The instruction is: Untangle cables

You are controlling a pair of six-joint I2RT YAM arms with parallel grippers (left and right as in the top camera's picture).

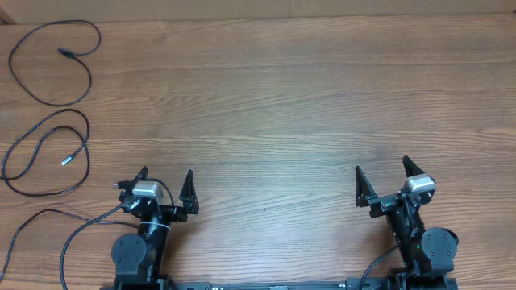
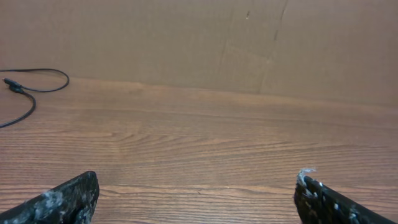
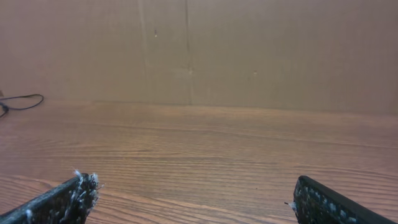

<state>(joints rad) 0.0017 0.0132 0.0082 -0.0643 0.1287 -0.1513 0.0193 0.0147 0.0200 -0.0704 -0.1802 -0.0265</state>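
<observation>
Two thin black cables lie apart at the table's far left in the overhead view. One cable [image 1: 87, 71] loops at the back, its plug end inside the loop. A second cable [image 1: 50, 121] loops below it, with a silver-tipped plug [image 1: 66, 160]. Part of a cable [image 2: 37, 89] shows at the left of the left wrist view, and a short piece [image 3: 22, 100] at the left edge of the right wrist view. My left gripper [image 1: 166, 179] [image 2: 196, 190] is open and empty near the front. My right gripper [image 1: 381, 171] [image 3: 193, 193] is open and empty at the front right.
A cardboard wall [image 2: 249, 43] stands along the table's back edge. A thicker black cord [image 1: 48, 213] runs from the left gripper toward the front left edge. The wooden table [image 1: 274, 105] spans the whole view.
</observation>
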